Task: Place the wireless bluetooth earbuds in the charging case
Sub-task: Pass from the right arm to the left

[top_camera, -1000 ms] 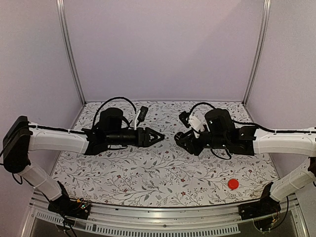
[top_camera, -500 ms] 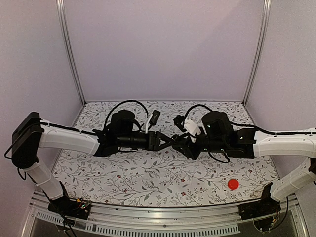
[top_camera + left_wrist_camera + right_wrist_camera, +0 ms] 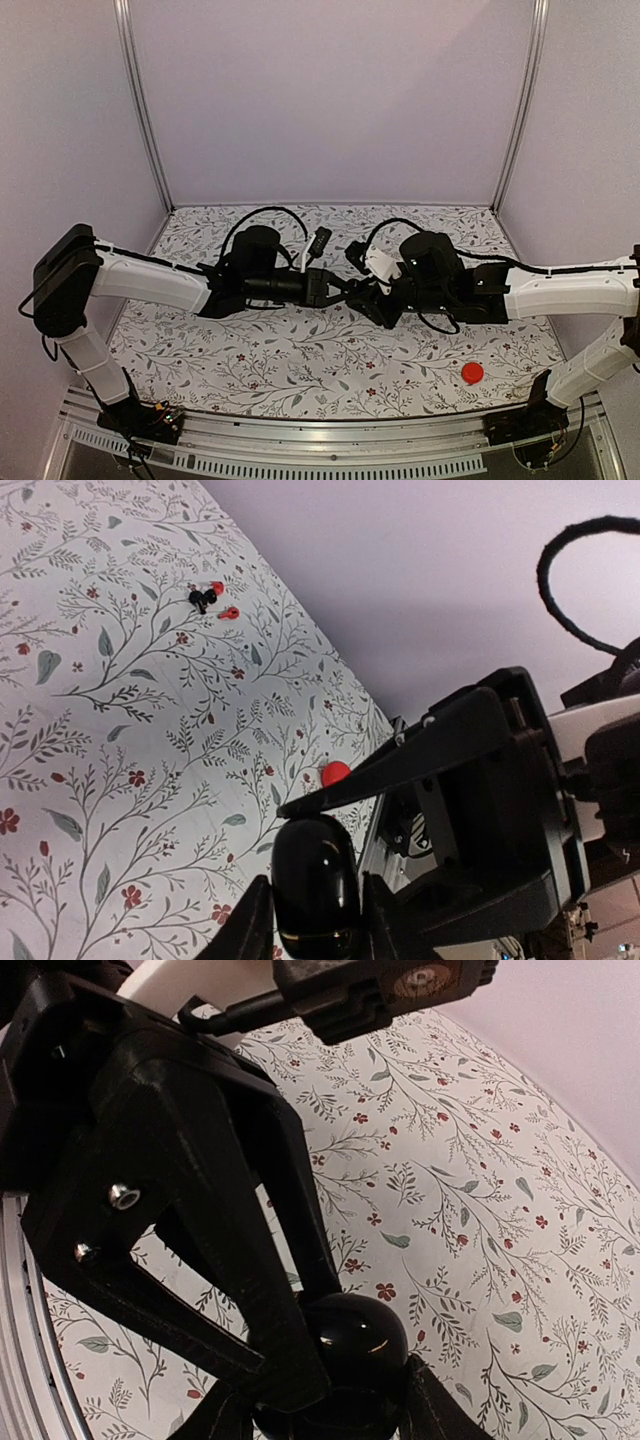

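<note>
Left arm (image 3: 150,285) and right arm (image 3: 560,293) stretch level, meeting mid-frame. Left gripper (image 3: 338,288) and right gripper (image 3: 362,293) go nose to nose, both clamped on the case (image 3: 313,880).

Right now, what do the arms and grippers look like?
The left arm and right arm have white tubular links and black joints. A black cable loops over each wrist; a white fitting sits by the right wrist. The left gripper and right gripper are black, triangular frames tapering to fingers.

Smooth, glossy black plastic charging case (image 3: 313,880) — matt floral-printed tablecloth (image 3: 300,360), brushed metal frame rail (image 3: 300,425).
</note>
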Controlling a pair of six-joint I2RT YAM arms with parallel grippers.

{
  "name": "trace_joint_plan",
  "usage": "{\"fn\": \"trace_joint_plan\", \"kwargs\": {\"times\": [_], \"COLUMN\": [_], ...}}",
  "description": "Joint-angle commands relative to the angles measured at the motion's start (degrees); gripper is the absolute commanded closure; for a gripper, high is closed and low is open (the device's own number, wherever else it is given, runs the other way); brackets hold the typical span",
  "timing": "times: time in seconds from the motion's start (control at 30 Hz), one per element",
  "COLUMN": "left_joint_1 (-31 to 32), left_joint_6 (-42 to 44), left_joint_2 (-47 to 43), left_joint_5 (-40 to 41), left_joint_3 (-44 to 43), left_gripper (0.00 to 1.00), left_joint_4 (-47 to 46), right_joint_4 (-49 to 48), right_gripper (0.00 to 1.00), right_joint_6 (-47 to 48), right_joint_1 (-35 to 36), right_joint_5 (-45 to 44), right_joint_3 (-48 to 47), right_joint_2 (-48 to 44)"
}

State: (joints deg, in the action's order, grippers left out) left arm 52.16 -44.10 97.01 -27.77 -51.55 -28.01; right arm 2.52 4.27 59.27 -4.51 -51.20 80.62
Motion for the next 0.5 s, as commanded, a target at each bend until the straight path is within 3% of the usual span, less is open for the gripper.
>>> {"fn": "trace_joint_plan", "kwargs": {"times": [0.0, 0.2, 0.3, 0.4, 0.47], "left_joint_1": [0.97, 1.00, 0.86, 0.38, 0.11], "left_joint_6": [0.34, 2.47, 5.38, 10.30, 16.46], "left_joint_2": [0.77, 0.34, -0.31, -1.35, -2.02], "left_joint_5": [-1.61, -2.37, -2.67, -3.05, -3.56], "left_joint_3": [-1.36, -1.50, -1.69, -2.22, -3.48], "left_gripper": [0.77, 0.91, 0.98, 1.00, 1.00], "left_joint_4": [-1.64, -0.48, 1.20, 4.28, 8.80], "right_joint_4": [-1.26, -1.70, -1.39, -1.47, -1.17], "right_gripper": [0.58, 0.50, 0.28, 0.14, 0.10], "right_joint_6": [0.79, 1.16, 1.01, 0.51, -0.08], "right_joint_1": [0.60, 0.59, 0.59, 0.59, 0.35], "right_joint_5": [-1.85, -1.81, -0.83, 2.20, 4.95], "right_joint_3": [-1.84, -1.19, -0.88, 0.24, 1.11], "right_joint_2": [0.33, -0.02, -0.39, -2.46, -4.39]}}
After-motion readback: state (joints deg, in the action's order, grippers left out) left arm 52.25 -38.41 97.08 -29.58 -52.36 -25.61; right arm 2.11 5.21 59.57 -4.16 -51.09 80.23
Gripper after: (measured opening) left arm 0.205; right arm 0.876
